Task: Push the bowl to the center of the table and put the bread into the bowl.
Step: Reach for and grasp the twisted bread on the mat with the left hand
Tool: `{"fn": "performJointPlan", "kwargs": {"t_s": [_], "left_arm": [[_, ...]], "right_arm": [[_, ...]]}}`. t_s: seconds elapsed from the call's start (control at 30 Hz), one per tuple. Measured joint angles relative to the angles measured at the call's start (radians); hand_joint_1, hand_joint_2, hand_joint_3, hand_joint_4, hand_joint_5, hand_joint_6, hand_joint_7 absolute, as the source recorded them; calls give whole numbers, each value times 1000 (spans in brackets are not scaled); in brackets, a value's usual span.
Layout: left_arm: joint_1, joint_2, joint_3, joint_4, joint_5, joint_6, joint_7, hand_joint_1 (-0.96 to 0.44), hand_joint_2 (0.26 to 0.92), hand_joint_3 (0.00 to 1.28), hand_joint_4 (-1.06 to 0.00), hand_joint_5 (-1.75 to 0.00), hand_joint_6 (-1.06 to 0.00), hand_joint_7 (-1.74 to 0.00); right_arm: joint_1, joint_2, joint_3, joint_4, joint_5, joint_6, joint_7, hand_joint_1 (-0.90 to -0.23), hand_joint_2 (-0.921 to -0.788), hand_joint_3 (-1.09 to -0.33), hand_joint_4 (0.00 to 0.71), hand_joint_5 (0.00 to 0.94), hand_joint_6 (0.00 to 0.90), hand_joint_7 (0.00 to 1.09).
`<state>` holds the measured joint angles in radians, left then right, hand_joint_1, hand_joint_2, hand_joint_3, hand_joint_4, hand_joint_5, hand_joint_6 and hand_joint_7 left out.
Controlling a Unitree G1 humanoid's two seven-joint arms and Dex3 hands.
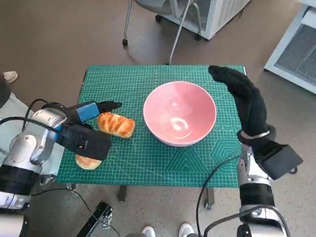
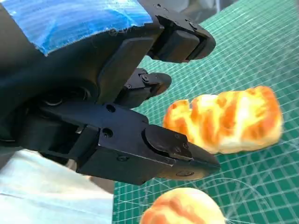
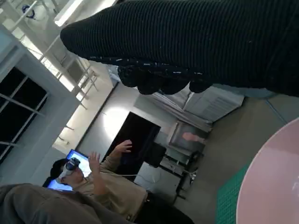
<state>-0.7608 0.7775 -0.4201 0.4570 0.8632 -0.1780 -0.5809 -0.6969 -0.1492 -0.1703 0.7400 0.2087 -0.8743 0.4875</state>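
Reaching for the bread (image 1: 116, 124) now: left hand (image 1: 86, 131) hovers over it, fingers apart, holding nothing. Bowl (image 1: 179, 113) sits about mid-table, so the push looks done. Right hand (image 1: 244, 96) hovers high by the bowl's far rim, empty. Next: close on the loaf, lift, carry it over the bowl.
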Motion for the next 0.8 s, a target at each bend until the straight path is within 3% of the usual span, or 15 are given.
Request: {"fn": "performJointPlan", "kwargs": {"t_s": [0.3,0.57,0.77,0.8], "left_arm": [[-53,-53,-92,173,94,-10,104,-81,778,13,-205,-21,-365,-33],[-119,-125,-173,376,162,-51,321,-26,870,30,-539,-44,-644,-86],[-162,-164,-216,511,169,-118,479,36,914,111,-694,-68,-773,-123],[-171,-168,-224,534,170,-130,501,-102,917,154,-732,-86,-675,-585]], "right_arm": [[13,4,5,-19,19,7,-1,-582,-921,-754,377,42,26,858],[18,11,14,-23,24,10,-2,-584,-921,-753,378,41,26,856],[31,15,17,-32,24,16,-3,-584,-921,-753,378,41,26,856],[33,15,17,-33,24,16,-4,-585,-921,-753,378,41,26,856]]}}
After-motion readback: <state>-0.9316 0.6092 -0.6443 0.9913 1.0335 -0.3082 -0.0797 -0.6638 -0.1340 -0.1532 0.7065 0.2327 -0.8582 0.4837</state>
